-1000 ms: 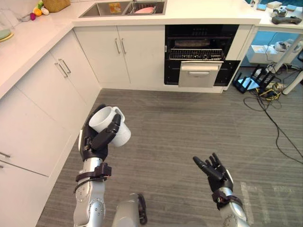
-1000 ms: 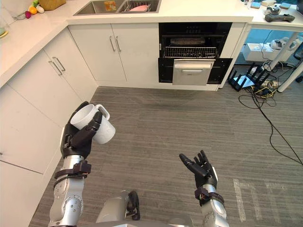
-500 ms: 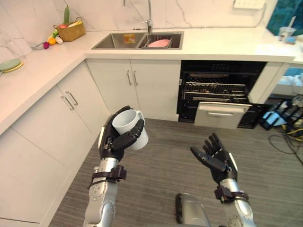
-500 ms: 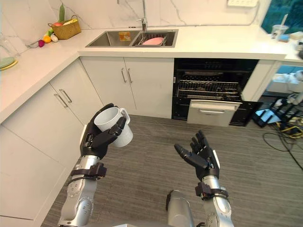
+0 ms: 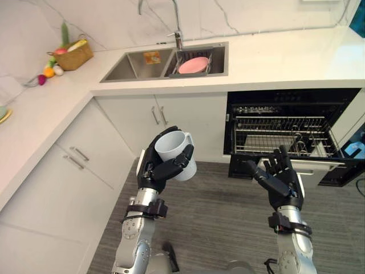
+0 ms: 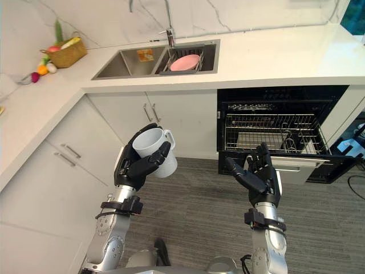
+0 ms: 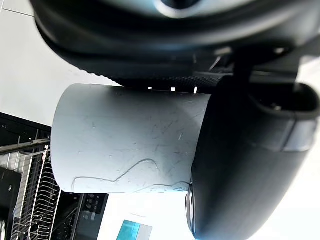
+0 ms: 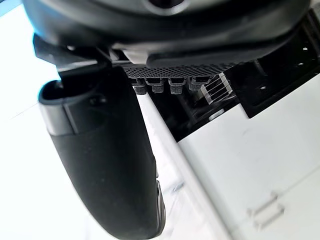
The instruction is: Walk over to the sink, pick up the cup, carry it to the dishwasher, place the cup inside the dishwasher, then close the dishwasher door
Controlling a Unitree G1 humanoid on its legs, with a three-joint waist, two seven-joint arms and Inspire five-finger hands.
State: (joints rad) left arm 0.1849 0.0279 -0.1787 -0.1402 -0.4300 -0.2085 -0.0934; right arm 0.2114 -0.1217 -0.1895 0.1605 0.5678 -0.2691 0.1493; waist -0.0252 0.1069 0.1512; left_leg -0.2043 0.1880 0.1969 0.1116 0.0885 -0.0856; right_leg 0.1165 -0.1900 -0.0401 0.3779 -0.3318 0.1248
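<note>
A white cup (image 5: 175,152) with a handle is held upright at chest height, my left hand (image 5: 158,169) shut around its body; the left wrist view shows the cup (image 7: 127,142) clasped by the thumb. My right hand (image 5: 278,178) is raised, fingers straight and spread, holding nothing. The dishwasher (image 5: 291,134) stands open under the counter on the right, its wire rack (image 5: 279,136) visible and its door (image 6: 302,165) hanging down in front. The sink (image 5: 165,60) lies in the counter at the back.
A pink plate (image 5: 193,64) sits in the sink's right basin under the tap (image 5: 174,17). A basket of fruit (image 5: 71,52) stands at the back left of the white counter (image 5: 45,108). White cabinets (image 5: 85,165) line the left; grey floor (image 5: 222,217) lies ahead.
The camera has moved closer to the counter and dishwasher, so the open rack now looms nearer. The left hand keeps the cup; the right hand has risen a little, still spread.
</note>
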